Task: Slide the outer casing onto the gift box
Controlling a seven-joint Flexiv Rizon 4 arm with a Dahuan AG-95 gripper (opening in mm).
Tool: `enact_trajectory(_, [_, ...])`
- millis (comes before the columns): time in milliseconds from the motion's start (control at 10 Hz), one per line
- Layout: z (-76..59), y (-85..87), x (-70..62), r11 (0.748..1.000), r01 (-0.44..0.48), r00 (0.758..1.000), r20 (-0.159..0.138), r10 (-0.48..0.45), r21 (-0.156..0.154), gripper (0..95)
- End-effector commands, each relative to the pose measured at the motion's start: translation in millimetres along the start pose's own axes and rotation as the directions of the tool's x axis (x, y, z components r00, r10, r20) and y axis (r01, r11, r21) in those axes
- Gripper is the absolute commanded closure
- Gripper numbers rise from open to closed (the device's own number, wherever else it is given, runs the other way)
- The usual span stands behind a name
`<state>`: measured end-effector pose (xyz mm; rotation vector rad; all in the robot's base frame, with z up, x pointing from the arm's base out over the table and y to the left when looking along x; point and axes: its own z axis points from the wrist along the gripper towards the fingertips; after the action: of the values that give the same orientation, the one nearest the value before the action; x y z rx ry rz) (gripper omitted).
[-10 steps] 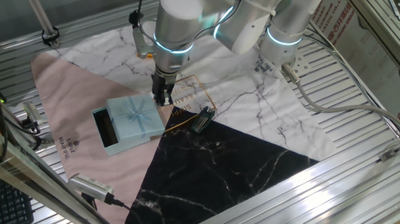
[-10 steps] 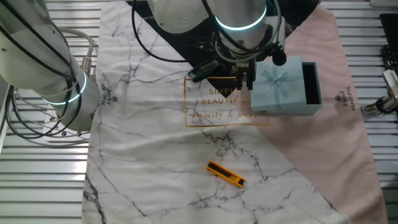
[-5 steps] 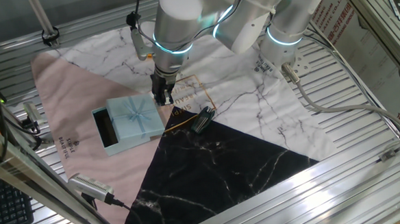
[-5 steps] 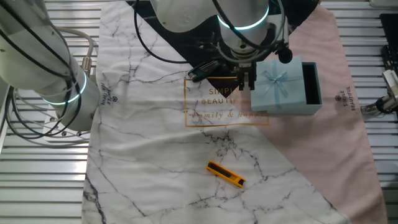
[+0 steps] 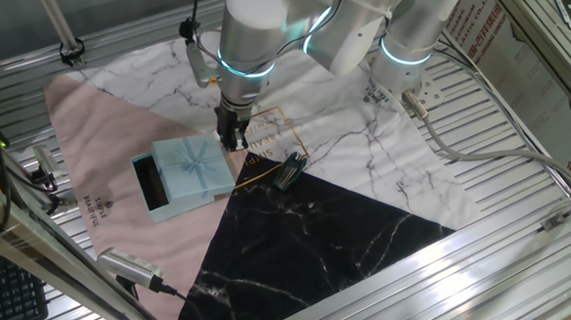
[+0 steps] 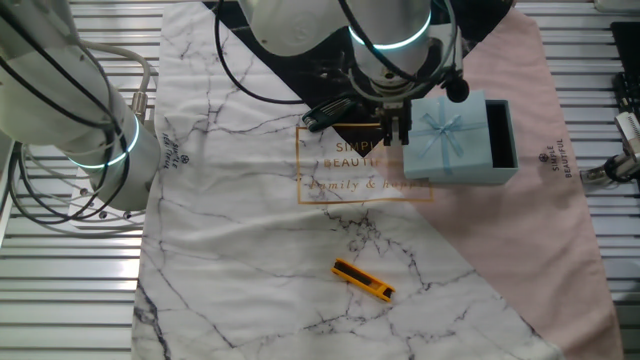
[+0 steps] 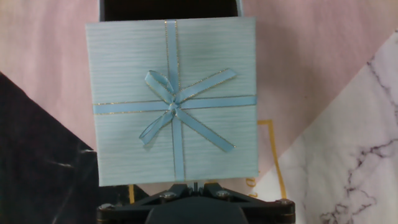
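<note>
The outer casing [image 5: 195,166], a pale blue sleeve with a bow, lies on the cloth and covers most of the gift box. The box's black inside [image 5: 150,184] sticks out at the far end from me. Both also show in the other fixed view, the casing [image 6: 450,140] and the black opening [image 6: 502,133]. In the hand view the casing [image 7: 174,102] fills the middle and the box's black opening [image 7: 169,7] is at the top edge. My gripper [image 5: 231,138] [image 6: 395,130] [image 7: 196,186] is shut and empty, its tips right at the casing's near edge.
A black clip-like object [image 5: 290,170] [image 6: 325,112] lies beside the gripper. An orange utility knife [image 6: 362,281] lies on the white marble cloth. A grey tool [image 5: 128,264] and metal rails border the cloth [image 5: 121,122].
</note>
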<state>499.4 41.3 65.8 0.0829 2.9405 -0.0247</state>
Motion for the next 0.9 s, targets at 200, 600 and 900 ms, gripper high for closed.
enact_trajectory(200, [-0.6, 0.0, 0.0, 1.000, 0.008, 1.000, -0.020, -0.008, 0.002, 95.0])
enact_trajectory(600, [-0.6, 0.0, 0.0, 0.993, 0.111, 0.994, -0.016, -0.112, -0.040, 95.0])
enact_trajectory(900, [-0.6, 0.0, 0.0, 0.983, 0.172, 0.985, 0.000, -0.172, -0.071, 95.0])
